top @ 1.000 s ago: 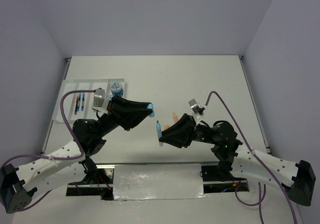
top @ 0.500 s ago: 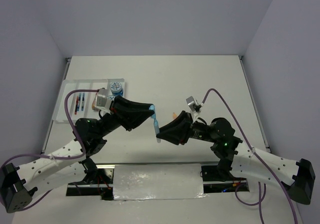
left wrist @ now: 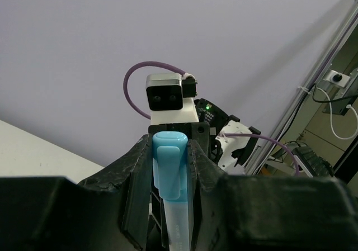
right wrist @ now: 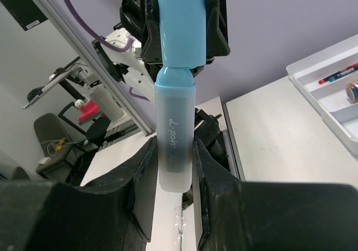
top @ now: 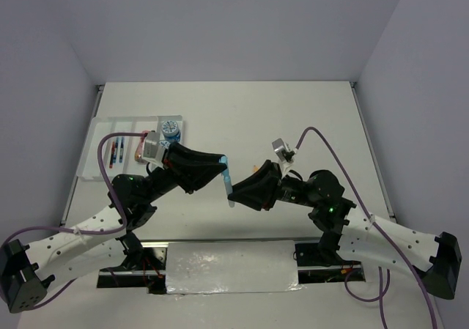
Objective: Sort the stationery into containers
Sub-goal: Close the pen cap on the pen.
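L hand (top: pixel 222 163) is clamped on the cap end of the light-blue highlighter (top: pixel 229 179); R hand (top: pixel 236 193) grips its clear barrel. The highlighter is held mid-air betw. both, over the table (top: pixel 293 116) centre, well apart from the white 4-compartment tray (top: pixel 99 142) at far left w/ pens (top: pixel 113 152) inside.

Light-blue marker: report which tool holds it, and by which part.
Both hold the light-blue marker: the left tool grips its opaque cap, the right tool grips the lower end of its translucent barrel.
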### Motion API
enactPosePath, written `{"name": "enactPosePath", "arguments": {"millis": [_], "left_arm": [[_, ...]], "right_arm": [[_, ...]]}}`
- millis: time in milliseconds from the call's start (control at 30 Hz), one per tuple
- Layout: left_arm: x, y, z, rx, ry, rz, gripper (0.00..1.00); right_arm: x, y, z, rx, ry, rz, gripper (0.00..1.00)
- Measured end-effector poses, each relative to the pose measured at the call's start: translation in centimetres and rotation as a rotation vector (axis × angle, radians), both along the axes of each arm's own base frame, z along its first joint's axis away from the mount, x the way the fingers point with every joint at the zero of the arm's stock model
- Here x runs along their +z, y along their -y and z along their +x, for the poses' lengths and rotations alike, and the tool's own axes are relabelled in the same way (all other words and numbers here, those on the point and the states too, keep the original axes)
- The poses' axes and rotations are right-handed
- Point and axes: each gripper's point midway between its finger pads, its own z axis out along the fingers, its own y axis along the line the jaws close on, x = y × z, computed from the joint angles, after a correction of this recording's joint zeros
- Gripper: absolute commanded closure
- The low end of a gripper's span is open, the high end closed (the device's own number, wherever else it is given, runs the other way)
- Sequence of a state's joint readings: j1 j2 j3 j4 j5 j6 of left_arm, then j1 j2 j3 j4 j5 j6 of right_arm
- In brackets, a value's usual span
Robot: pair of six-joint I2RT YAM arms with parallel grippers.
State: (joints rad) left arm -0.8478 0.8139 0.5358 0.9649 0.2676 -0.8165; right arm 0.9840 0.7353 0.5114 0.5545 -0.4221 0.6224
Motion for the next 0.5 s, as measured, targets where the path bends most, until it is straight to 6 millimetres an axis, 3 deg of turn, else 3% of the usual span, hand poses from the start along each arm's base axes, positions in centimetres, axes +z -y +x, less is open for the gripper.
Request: {"name": "enactPosePath", "arguments": {"millis": [233, 500], "left_arm": [[0.1, 0.1, -0.3, -0.02, 0.011, -0.004, 0.92], [1.6, -0.5, -1.4, -0.047, 0.041, -0.067, 0.88]], "right_arm": [[0.2, -0.3, 0.1, 0.002, 0.001, -0.007, 1.0], [2.5, -0.7, 0.4, -0.01, 0.058, -0.029, 1.0]]}}
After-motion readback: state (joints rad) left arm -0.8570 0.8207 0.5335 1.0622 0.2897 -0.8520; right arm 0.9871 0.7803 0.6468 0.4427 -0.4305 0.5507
